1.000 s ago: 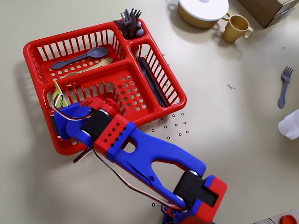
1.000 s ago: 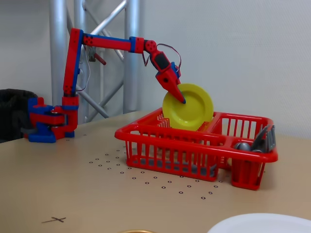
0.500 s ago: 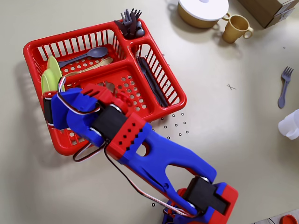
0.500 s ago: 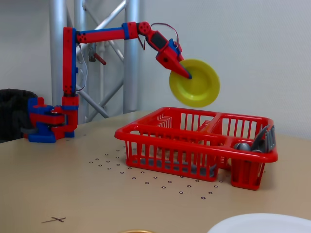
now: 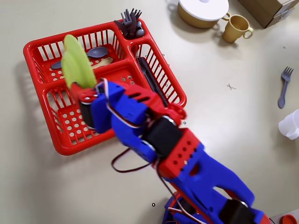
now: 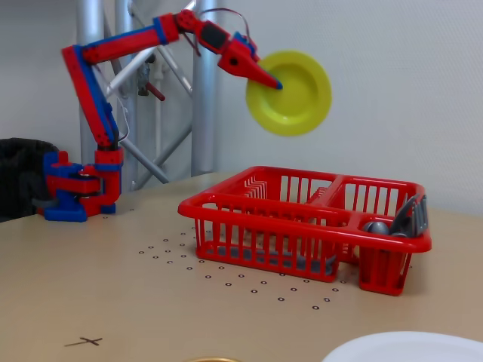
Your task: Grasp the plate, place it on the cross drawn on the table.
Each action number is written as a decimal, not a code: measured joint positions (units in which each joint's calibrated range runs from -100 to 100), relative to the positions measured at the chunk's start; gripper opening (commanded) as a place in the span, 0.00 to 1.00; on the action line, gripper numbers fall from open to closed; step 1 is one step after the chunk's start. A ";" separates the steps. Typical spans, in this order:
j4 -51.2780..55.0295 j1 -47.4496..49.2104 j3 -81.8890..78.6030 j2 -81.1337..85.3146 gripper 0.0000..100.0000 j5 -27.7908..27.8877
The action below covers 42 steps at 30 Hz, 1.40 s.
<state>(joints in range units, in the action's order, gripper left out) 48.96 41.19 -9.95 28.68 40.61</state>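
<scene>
Fixed view: we see the red and blue arm [image 6: 98,105] reaching out from its base at the left, its jaws [image 6: 273,83] closed on the edge of the yellow plate [image 6: 290,94]. The plate hangs in the air, well above the red dish rack [image 6: 302,226], with its face turned towards this camera. The rack stands on the worktop [image 6: 90,286], and a small cross [image 6: 84,342] is drawn near the lower left corner, well apart from the rack.

In the overhead view we see the plate [image 5: 77,63] nearly edge-on, tilted over the rack's [image 5: 60,140] large compartments, while the jaws [image 5: 86,91] grip its lower rim. A grey spoon and a tan one lie in the rack's back compartment, and dark forks [image 5: 131,21] stand in its corner cup. Beyond the rack, at the upper right, we find a lidded pot [image 5: 201,11] and a tan mug [image 5: 236,28] just beside it. A grey fork [image 5: 283,86] lies alone on the worktop [image 5: 219,121] at the right, and the cross [image 5: 231,87] sits between it and the rack.
</scene>
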 measured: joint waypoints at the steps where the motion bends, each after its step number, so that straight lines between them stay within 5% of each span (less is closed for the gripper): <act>1: 0.00 -0.91 -2.26 2.04 0.00 0.68; 18: 13.06 -24.03 -14.65 34.07 0.00 5.03; 32: 14.34 -43.06 -14.65 26.47 0.00 3.47; 42: 14.26 -57.90 -14.65 15.60 0.00 8.55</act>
<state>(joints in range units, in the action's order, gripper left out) 63.22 -16.70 -24.59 44.28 49.16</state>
